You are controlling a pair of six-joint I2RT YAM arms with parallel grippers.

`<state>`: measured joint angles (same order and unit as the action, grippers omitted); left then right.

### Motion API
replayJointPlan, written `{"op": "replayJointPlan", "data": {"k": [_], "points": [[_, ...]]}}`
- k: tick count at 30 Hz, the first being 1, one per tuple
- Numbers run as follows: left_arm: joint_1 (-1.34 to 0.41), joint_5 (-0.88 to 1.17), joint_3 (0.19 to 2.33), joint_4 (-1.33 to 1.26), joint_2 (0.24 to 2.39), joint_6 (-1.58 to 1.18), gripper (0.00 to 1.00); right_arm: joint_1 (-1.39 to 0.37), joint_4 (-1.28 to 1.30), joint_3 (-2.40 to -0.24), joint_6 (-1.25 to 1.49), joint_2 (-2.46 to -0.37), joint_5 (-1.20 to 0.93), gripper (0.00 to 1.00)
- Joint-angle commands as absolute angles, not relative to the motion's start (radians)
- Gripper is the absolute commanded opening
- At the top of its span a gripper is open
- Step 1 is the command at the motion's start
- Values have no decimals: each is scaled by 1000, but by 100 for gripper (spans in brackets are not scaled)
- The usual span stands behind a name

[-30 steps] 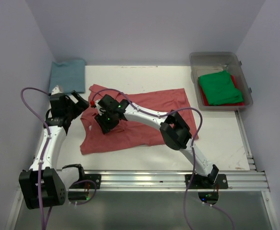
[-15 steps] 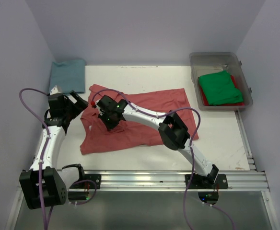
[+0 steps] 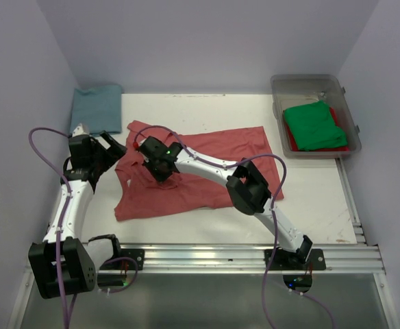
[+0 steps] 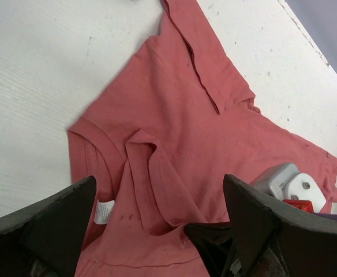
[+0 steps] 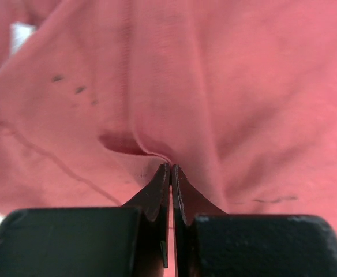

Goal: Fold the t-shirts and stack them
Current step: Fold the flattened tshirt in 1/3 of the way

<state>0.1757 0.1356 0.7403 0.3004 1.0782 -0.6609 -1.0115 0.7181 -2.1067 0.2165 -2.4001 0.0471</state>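
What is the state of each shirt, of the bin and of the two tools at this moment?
salmon shirt, lying unfolded, wrinkled near the collar.
teal shirt, folded, at the far left corner.
green shirt, folded, in the bin on top of the red shirt.
red shirt, in the bin, mostly covered.
bin, open on top.
left tool, open, holding nothing.
right tool, shut on a pinch of the salmon shirt.

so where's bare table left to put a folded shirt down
Bare table: the far strip between the teal shirt and the bin, and the near right corner beside the salmon shirt. Crowded on the left, where the left fingers and right fingers meet over its collar.
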Motion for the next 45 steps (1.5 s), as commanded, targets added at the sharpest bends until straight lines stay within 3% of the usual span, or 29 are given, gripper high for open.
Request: {"op": "replayJointPlan", "data": {"k": [1, 24, 32, 33, 37, 40, 45], "points": [[186, 187, 742, 253, 1088, -631, 94, -991, 716, -2109, 253, -2330, 215, 0], [186, 324, 729, 215, 1210, -598, 86, -836, 675, -2270, 212, -2402, 273, 0], [184, 382, 723, 193, 1244, -586, 82, -839, 666, -2140, 248, -2329, 342, 0], [183, 387, 724, 190, 1253, -584, 82, -836, 672, -2131, 256, -2324, 347, 2], [175, 413, 730, 184, 1275, -583, 79, -841, 721, -2126, 281, -2315, 376, 42], [160, 439, 735, 160, 1273, -580, 77, -848, 719, -2073, 287, -2263, 416, 54], [121, 452, 739, 101, 1256, -592, 71, -851, 629, -1890, 316, -2090, 526, 59]]}}
